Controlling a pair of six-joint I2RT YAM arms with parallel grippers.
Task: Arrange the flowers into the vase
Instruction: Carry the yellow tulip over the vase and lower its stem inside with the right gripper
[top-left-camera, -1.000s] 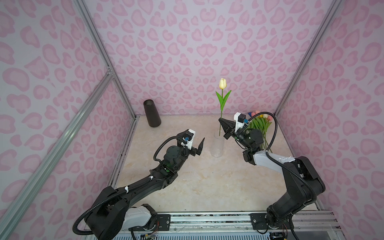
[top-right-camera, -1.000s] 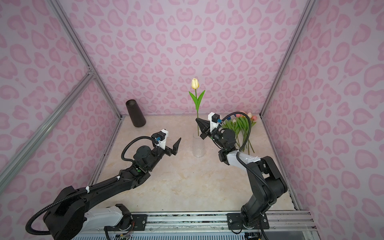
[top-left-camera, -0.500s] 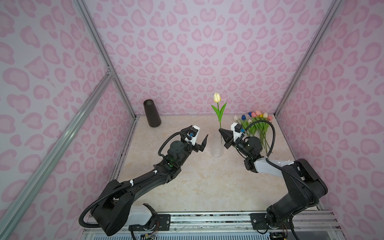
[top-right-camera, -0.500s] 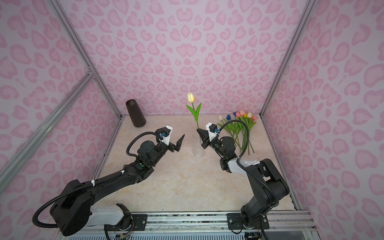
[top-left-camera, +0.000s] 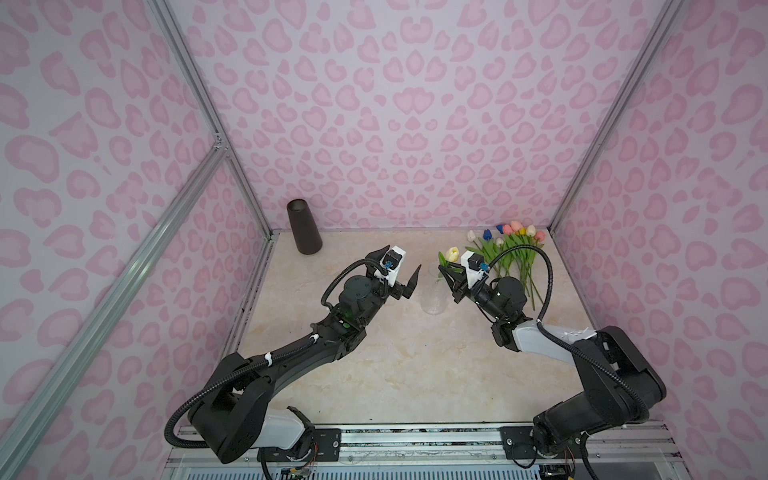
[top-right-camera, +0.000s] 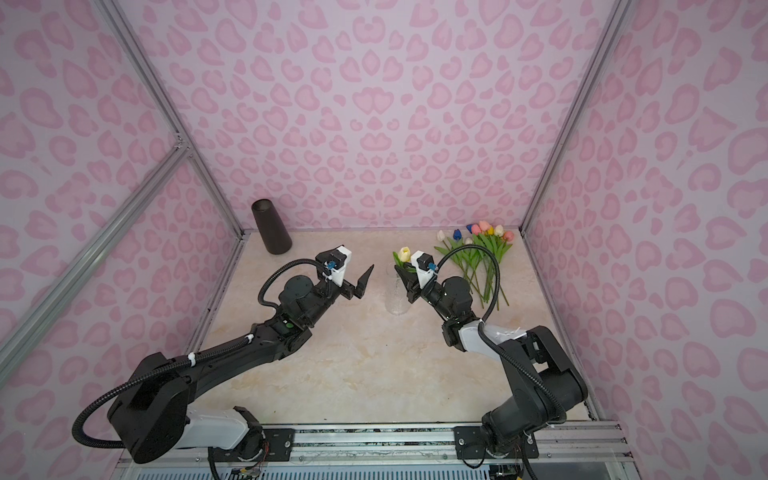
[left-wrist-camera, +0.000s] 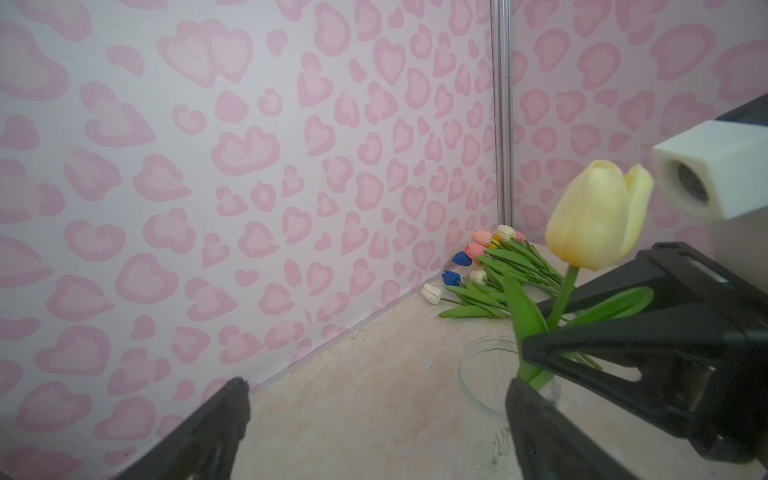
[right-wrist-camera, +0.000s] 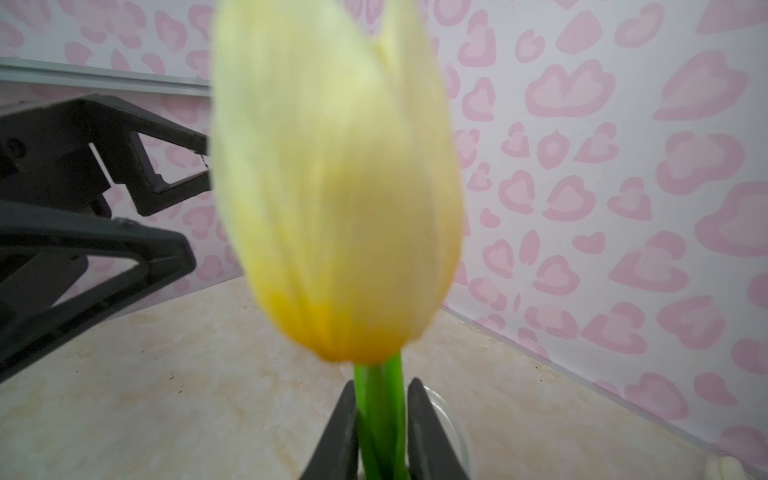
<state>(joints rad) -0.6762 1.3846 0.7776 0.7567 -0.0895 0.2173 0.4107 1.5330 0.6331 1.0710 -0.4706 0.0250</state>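
Observation:
The vase (top-left-camera: 432, 300) (top-right-camera: 395, 302) is a clear glass jar at mid-table. A pale yellow flower (top-left-camera: 452, 253) (top-right-camera: 404, 253) (right-wrist-camera: 336, 187) stands in it, stem down through the rim (right-wrist-camera: 451, 419). My right gripper (top-left-camera: 444, 274) (top-right-camera: 398, 270) (right-wrist-camera: 383, 384) straddles that stem just under the head, jaws slightly apart and loose on it. The left gripper (top-left-camera: 395, 266) (top-right-camera: 345, 266) (left-wrist-camera: 376, 386) hovers wide open just left of the vase (left-wrist-camera: 478, 361), holding nothing. The other flowers (top-left-camera: 511, 245) (top-right-camera: 478, 245) (left-wrist-camera: 486, 274) lie in a pile at the back right corner.
A dark tapered cylinder (top-left-camera: 305, 226) (top-right-camera: 272, 228) stands in the back left corner. Pink patterned walls close in the marble tabletop (top-left-camera: 415, 365) on three sides. A metal rail (top-left-camera: 415, 432) runs along the front edge, carrying both arm bases.
The yellow flower has dropped from high above the vase into it, its head now just above the right gripper, whose jaws have loosened. The left gripper has moved closer to the vase.

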